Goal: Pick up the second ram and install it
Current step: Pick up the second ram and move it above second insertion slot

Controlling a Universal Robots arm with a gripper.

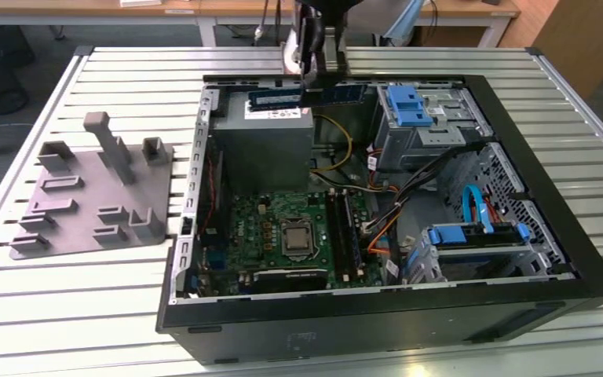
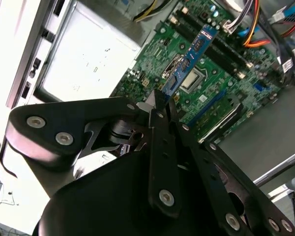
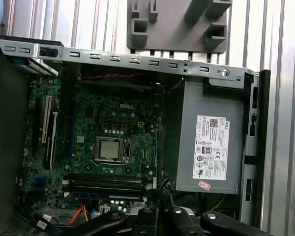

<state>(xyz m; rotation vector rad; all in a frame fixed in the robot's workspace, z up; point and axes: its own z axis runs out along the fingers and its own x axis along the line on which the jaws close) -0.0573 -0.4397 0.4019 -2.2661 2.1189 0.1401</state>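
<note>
In the open computer case (image 1: pixel 553 181), the motherboard (image 1: pixel 270 228) lies near, well apart from the second ram (image 1: pixel 275 96), clamped between the closed fingers of the gripper (image 1: pixel 317 82) above the far wall. If it tilts in the grip, it could miss the memory slots (image 1: pixel 335 228) or snag the cables (image 1: pixel 433 177).

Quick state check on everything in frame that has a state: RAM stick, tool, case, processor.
Thin blue-green RAM stick: gripped near its middle, in the air above the open case, not seated in a slot.
Tool: shut on the stick.
Black desktop computer case: lying flat, side open.
Silver processor: in its socket, uncovered.
</note>
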